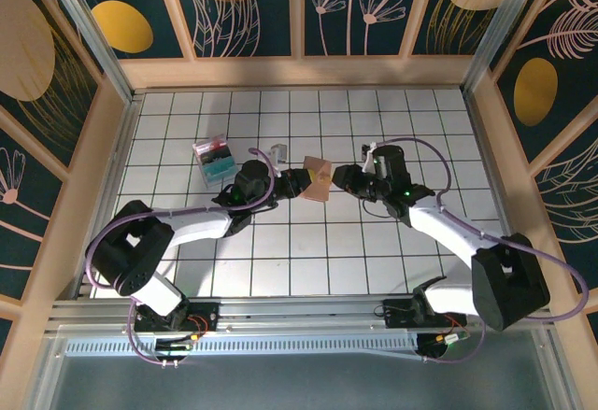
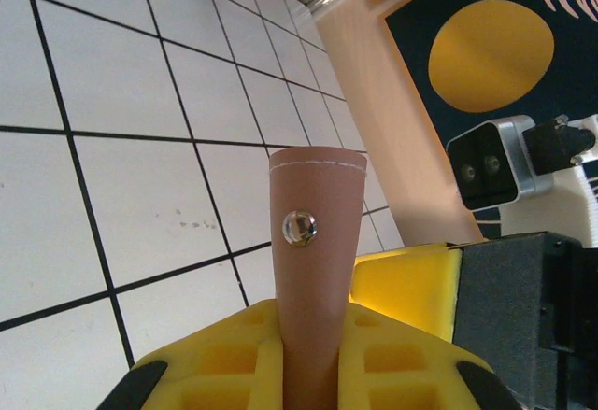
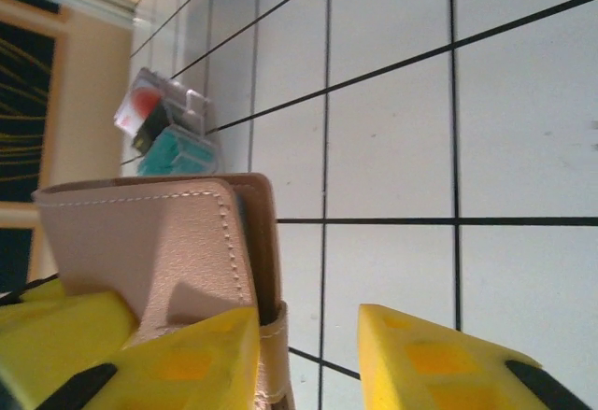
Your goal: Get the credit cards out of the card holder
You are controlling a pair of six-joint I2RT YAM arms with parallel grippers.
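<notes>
Card holder (image 1: pixel 316 181): spine (image 2: pixel 313 242) clamped by left gripper (image 1: pixel 297 183); right gripper (image 1: pixel 341 178) fingers apart alongside. Advised: hold spine firm, right pinches opposite edge.

Matt tan leather card holder (image 2: pixel 318 317) with stitched edge, shiny metal snap (image 2: pixel 299 226)

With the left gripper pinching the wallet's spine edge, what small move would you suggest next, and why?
Probably close the right gripper on the edge of the wallet and ease it away from the left gripper to open it. The left gripper is shut on the spine edge, the right jaws stand apart with the wallet against one finger, and the fold looks closed.
</notes>
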